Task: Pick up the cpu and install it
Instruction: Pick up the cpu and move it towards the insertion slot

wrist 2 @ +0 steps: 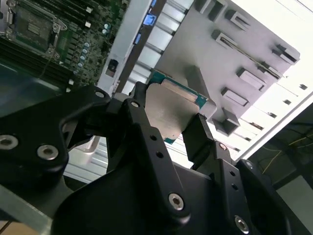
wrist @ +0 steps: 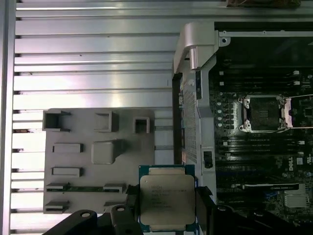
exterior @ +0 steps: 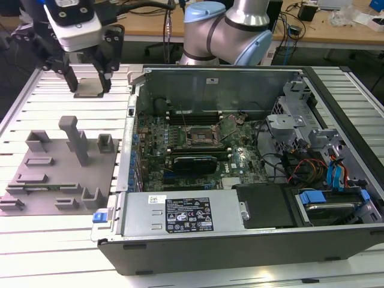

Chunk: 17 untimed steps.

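The gripper (wrist: 167,201) clamps the cpu (wrist: 167,193) by 2 opposite edges (flat, metal top upward).

A pale bench (exterior: 54,246) of ribbed metal slats spans the foreground, bright light glaring off its grooves. Behind it stand wooden desks (exterior: 150,25) strewn with dark cables (exterior: 141,8). Dark floor (exterior: 7,99) shows at the exterior view's left

Upper left of the exterior view: the cpu (exterior: 90,88), a small flat square chip, is clamped by two opposite edges in the gripper (exterior: 89,84). It lies level, metal top up. In both wrist views that top is silver-grey with faint print, framed by a thin green rim.
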{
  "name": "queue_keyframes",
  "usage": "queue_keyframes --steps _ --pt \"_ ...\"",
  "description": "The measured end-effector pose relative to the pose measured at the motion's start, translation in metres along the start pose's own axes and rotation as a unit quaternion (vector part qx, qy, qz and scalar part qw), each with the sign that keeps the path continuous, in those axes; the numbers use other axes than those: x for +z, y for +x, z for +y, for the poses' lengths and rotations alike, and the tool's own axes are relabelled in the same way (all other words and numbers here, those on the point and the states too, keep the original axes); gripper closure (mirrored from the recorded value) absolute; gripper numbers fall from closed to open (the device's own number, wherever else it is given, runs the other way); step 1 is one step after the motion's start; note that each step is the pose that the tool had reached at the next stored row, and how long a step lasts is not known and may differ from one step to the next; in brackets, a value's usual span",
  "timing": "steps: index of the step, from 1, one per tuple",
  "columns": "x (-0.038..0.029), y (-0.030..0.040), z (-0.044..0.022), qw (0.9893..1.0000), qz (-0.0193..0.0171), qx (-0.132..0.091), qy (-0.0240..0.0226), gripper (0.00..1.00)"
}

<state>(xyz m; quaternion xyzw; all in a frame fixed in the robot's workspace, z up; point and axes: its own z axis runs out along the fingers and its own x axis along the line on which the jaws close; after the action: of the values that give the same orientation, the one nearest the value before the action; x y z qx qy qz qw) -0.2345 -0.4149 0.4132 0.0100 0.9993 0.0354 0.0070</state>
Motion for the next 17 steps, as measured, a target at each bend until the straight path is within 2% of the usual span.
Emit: queue_keyframes --steps 1,10,12,17 --pt "0.0001 -0.0048 0.0001 1.0 0.0 0.0 0.0 0.45" --pt "0.0005 -0.033 0.0006 1.0 0.0 0.0 0.0 0.45" --pt "0.0007 -0.0454 0.0009 1.0 0.0 0.0 0.0 0.45" --pt "0.0009 -0.0601 0.0012 1.0 0.0 0.0 0.0 0.45"
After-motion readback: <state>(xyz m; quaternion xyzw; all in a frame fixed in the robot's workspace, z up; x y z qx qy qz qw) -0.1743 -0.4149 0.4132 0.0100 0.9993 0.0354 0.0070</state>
